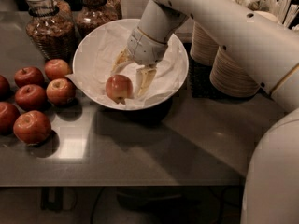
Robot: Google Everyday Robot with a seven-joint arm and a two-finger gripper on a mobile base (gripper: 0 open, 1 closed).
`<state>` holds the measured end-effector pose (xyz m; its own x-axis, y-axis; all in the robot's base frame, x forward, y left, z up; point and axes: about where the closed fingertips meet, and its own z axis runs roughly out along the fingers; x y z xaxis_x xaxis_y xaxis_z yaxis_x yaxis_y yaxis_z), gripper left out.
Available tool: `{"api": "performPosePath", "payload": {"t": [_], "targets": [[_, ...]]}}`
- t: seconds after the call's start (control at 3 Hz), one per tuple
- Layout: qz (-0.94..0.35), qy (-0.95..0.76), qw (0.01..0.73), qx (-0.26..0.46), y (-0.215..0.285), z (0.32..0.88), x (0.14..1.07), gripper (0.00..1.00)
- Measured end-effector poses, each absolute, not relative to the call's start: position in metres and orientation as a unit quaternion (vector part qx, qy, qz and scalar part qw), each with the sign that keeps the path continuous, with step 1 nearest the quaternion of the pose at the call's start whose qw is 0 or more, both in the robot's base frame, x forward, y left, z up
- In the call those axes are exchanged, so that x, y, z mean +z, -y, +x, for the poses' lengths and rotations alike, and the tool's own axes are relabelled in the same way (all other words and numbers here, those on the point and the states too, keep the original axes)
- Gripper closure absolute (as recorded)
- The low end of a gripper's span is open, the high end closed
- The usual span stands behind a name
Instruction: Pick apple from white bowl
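Pale red-orange round apple [118, 87] is sat in the wide white paper-lined bowl [179, 55], on the side nearest the front edge of the dark table [187, 143]. Two-finger gripper [134, 70] is held inside the bowl, fingers apart, nothing clasped. Apple is offset from the fingertips toward the table's front-left corner and is judged not yet straddled.

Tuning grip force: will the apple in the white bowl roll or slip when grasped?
Likely to roll: the apple is round and sits on crumpled paper in the white bowl. Its skin looks smooth, so the open gripper close by could slip.
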<state>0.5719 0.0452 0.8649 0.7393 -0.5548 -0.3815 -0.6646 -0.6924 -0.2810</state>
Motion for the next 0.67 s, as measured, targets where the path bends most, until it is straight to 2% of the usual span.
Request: {"api": "performPosePath", "payload": {"t": [0.67], "targets": [[-0.91,-0.335,0.204,0.135,-0.0452,0.5719,0.8649,0.89]]}}
